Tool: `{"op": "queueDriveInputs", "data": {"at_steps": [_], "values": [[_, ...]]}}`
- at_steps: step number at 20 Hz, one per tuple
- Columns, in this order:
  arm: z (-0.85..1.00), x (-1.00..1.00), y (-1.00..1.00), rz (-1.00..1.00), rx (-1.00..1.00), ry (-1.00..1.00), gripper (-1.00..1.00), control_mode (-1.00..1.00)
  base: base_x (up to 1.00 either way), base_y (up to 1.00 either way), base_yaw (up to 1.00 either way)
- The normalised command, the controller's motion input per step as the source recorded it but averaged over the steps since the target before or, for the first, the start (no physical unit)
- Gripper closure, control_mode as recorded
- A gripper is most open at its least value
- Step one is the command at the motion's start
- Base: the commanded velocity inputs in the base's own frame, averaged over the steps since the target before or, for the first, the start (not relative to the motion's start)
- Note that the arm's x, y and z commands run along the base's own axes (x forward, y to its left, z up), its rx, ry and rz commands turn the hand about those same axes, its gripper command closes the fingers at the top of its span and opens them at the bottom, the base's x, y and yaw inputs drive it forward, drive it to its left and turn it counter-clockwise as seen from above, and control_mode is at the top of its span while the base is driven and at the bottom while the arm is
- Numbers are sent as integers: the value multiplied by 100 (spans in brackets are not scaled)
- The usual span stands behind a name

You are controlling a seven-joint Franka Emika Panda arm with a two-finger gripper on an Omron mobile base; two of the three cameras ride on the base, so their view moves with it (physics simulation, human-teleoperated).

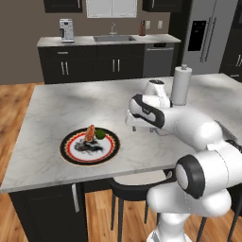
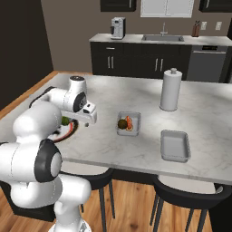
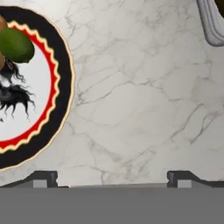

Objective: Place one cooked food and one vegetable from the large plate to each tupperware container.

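Note:
The large plate (image 1: 75,153) lies on the island's near left, with an orange cooked piece (image 1: 90,133) and a green vegetable (image 1: 100,134) on its far side. In the hand view the plate's rim (image 3: 61,87) and the green vegetable (image 3: 15,44) sit at the left. One tupperware container (image 2: 134,117) holds a brown-green round item (image 2: 122,123) and an orange-red piece (image 2: 129,122). The other container (image 2: 175,146) is empty. My gripper (image 3: 113,179) is open over bare marble between the plate and the filled container, with nothing between its fingers.
A white paper-towel roll (image 2: 171,89) stands upright behind the containers. Dark stools (image 2: 190,195) are tucked under the island's near edge. A corner of the filled container (image 3: 212,22) shows at the top right of the hand view.

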Motion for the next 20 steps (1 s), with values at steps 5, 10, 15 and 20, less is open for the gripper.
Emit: {"op": "queueDriveInputs", "data": {"at_steps": [5,10,15,20], "values": [[0,7,79,0,0,0,-100,-100,0,0,0],[0,29,69,0,-1,4,-100,-100,0,0,0],[0,20,10,8,0,1,-100,-100,0,0,0],[0,4,1,4,-20,9,-100,-100,0,0,0]]}}
